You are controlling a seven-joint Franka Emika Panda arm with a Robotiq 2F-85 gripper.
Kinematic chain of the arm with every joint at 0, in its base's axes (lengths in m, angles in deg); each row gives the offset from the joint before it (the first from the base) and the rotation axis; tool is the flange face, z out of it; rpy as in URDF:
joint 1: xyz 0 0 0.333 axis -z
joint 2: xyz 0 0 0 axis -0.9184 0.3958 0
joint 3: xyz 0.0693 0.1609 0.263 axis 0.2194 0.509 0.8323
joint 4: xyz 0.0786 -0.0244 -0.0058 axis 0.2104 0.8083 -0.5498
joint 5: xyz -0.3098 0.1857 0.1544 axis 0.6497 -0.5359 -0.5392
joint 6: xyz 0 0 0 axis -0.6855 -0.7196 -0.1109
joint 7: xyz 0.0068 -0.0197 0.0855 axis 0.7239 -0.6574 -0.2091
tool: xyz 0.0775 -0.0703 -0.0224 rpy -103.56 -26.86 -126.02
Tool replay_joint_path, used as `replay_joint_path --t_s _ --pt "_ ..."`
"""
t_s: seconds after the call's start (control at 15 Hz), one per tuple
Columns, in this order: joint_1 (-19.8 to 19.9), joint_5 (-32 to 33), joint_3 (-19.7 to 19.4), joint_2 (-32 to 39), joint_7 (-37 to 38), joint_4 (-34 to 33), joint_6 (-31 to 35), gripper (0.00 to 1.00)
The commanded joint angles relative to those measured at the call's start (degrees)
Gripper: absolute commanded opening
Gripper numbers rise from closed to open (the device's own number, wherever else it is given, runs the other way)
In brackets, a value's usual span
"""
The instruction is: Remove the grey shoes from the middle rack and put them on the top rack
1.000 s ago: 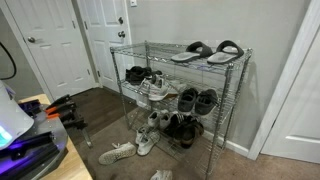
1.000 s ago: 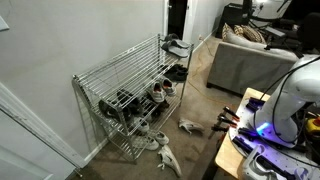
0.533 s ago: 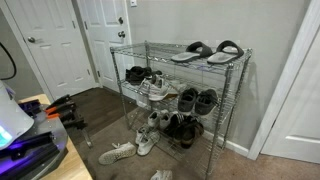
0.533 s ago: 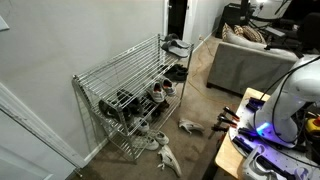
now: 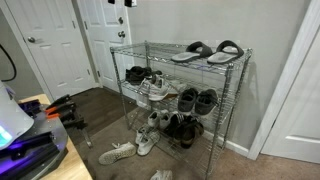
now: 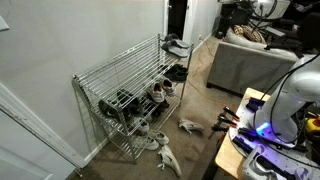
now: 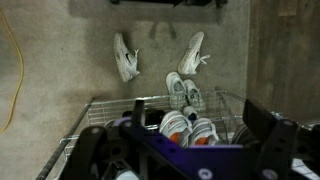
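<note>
The grey shoes (image 5: 152, 90) sit side by side on the middle rack (image 5: 222, 112) of the chrome wire shelf, near its left end; they also show in an exterior view (image 6: 158, 92). In the wrist view I look down on them (image 7: 190, 128), orange insides visible, between my two fingers. My gripper (image 7: 185, 150) is open and empty, well above the shelf; only a dark part of it shows at the top edge of an exterior view (image 5: 120, 3). The top rack (image 5: 150, 50) is bare on its left half.
Grey-and-black slide sandals (image 5: 205, 50) lie on the top rack's right half. Black shoes (image 5: 197, 100) share the middle rack, and more shoes fill the bottom tier. White sneakers (image 5: 116, 153) lie on the floor in front. A couch (image 6: 250, 60) and doors (image 5: 50, 45) stand nearby.
The arm has shifted slightly; a dark part of it now shows more at the top edge of both exterior views. The shoes have not moved.
</note>
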Motion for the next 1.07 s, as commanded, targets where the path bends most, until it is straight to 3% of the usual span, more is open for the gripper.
replay_joint_path --t_s 0.0,0.27,0.47,1.0 --pt "1.58 0.22 2.44 -1.42 -0.56 6.58 15.95 1.00" --pt "1.50 1.74 4.46 -0.55 1.50 13.97 33.40 1.00" --pt "1.48 2.80 5.80 0.30 3.37 18.06 40.73 1.00" --pt "0.57 1.16 6.23 1.90 1.80 19.01 38.74 1.00"
